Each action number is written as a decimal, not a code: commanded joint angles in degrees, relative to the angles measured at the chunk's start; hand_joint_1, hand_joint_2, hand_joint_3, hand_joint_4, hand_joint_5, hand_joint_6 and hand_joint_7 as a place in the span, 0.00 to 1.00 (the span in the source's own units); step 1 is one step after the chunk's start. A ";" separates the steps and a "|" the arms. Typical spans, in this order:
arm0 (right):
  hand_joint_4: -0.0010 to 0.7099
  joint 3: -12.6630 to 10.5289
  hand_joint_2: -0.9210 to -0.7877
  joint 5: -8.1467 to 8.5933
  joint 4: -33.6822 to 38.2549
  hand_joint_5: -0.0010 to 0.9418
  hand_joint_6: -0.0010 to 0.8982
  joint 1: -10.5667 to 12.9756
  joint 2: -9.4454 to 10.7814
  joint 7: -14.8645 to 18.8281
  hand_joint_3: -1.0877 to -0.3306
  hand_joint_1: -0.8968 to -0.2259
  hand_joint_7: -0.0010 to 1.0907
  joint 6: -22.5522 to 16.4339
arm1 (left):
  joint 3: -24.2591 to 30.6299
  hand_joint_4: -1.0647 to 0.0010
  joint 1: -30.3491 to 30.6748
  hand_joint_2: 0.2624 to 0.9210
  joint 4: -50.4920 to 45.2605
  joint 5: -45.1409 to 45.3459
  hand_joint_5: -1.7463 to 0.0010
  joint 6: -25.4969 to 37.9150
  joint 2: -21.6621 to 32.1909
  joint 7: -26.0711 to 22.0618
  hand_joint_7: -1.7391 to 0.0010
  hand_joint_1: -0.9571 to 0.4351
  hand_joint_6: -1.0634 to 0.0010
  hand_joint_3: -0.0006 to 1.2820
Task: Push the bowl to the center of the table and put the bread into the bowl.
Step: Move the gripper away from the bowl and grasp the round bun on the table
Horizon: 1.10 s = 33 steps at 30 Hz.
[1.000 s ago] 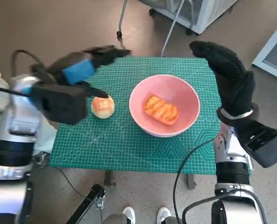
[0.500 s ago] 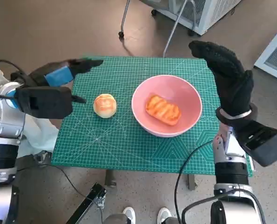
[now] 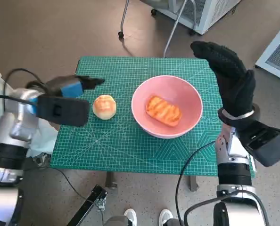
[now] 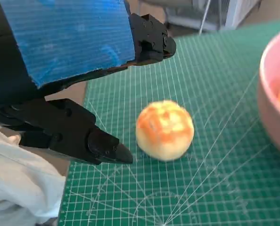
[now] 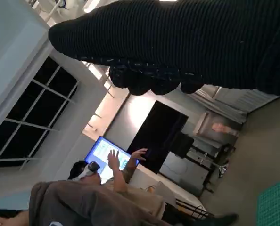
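- The left hand (image 3: 67, 89) hovers over the counter's (image 3: 121, 146) left edge. Its fingers (image 4: 102, 146) are released and spread, holding nothing, with their tips just beside the round bun (image 3: 104, 107) and not touching it.
- The round bun sits on the green mat in the left half of the counter, near the bowl's left side but apart from it.
- The pink bowl (image 3: 166, 106) stands roughly at the middle of the counter, a little toward the right edge. A flat, grill-marked piece of bread (image 3: 163, 111) already lies inside it.
- The right hand (image 3: 229, 77) is raised above the counter's right edge, near the far right corner. Its gloved fingers are extended and grasp nothing, and the hand is clear of the bowl.
- Judging from this layout, the push looks done, and one bread is in. The step in hand seems to be the remaining bun.
- The next move calls for the left fingers to close around the bun, lift it over the rim and release it into the bowl without nudging the bowl aside.
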 commanded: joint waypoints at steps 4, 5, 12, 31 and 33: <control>0.38 0.14 0.00 0.01 0.07 0.01 0.00 0.68 -0.84 0.85 0.47 0.33 0.83 0.51 | -2.80 0.88 -3.75 0.85 7.26 3.08 0.99 -3.33 -3.75 4.47 0.97 0.70 0.76 0.00; 0.38 0.15 0.00 0.06 -0.01 0.01 0.00 0.72 -0.86 0.89 0.47 0.33 0.82 0.57 | -3.06 0.88 -4.05 0.85 8.18 3.32 0.99 -3.65 -4.15 4.96 0.97 0.69 0.76 0.00; 0.38 0.18 0.00 -0.14 -1.28 0.01 0.00 1.28 -1.14 0.67 0.47 0.33 0.82 1.02 | -5.61 0.84 -5.79 0.85 14.64 6.08 0.99 -5.22 -7.05 9.79 0.97 0.68 0.73 0.00; 0.38 0.53 0.00 -1.36 -3.60 0.01 0.00 2.72 -1.26 -0.99 0.47 0.31 0.85 1.57 | -9.75 0.54 -6.32 0.99 26.91 10.50 0.96 -4.40 -12.58 22.53 0.85 0.65 0.47 0.06; 0.38 0.61 0.00 -1.41 -3.74 0.01 0.00 2.85 -1.25 -1.11 0.47 0.31 0.85 1.66 | -9.78 0.42 -6.11 1.00 27.48 10.56 0.93 -4.28 -12.67 23.03 0.76 0.65 0.45 0.08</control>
